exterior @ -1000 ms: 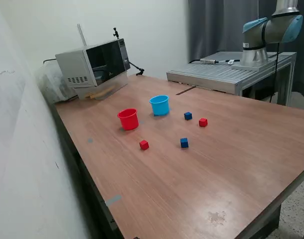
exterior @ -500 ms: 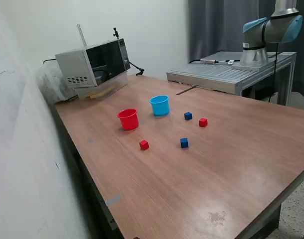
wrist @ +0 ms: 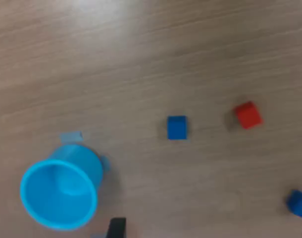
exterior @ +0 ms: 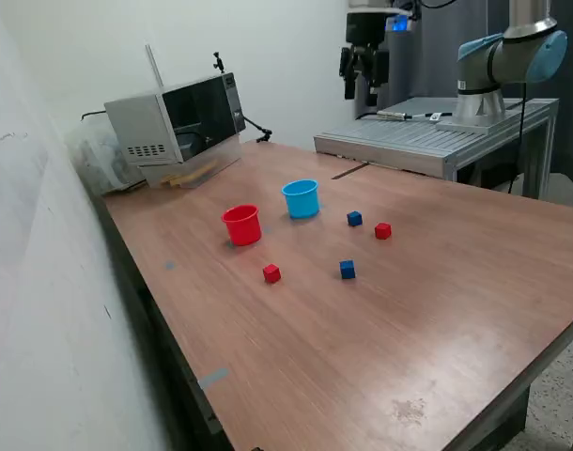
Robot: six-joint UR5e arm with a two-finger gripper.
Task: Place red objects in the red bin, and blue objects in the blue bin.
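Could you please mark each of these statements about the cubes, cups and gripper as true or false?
1. All four cubes lie on the table, outside the cups. True: the two red cubes and two blue cubes rest on the wood.
2. The blue cup lies tipped on its side. False: it stands upright, open top up.
3. The gripper is holding a cube. False: it hangs high above the table, carrying nothing.
4. The red cup stands at the exterior view's left of the blue cup. True.
5. The blue cup holds a blue cube. False: the wrist view shows it empty.
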